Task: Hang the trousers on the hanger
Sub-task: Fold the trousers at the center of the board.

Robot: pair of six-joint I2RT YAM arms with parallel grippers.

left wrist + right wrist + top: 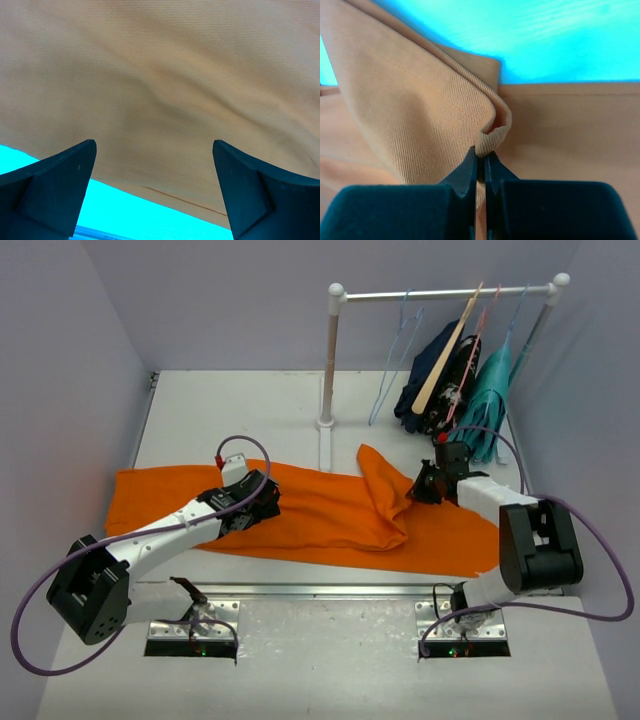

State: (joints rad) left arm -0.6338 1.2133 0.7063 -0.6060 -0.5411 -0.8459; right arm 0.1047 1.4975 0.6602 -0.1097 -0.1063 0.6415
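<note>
Rail [440, 294] at the back of the table [240, 405]: wooden hanger [446, 353], pink hanger [478, 340], navy garment [452, 390], teal garment [490, 390].

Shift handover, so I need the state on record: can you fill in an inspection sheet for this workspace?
Surface: white table, cloth spread across its middle.
Job's things: orange trousers lying flat, one fold raised; pale blue hanger bare on the rail.
Clutter: navy garment on a wooden hanger and teal garment, both hung on the rail.
End effectors: left end effector open over the trousers; right end effector shut on the raised fold.
Cables: purple cables loop beside both arms.
Surroundings: plain pale walls on three sides.
</note>
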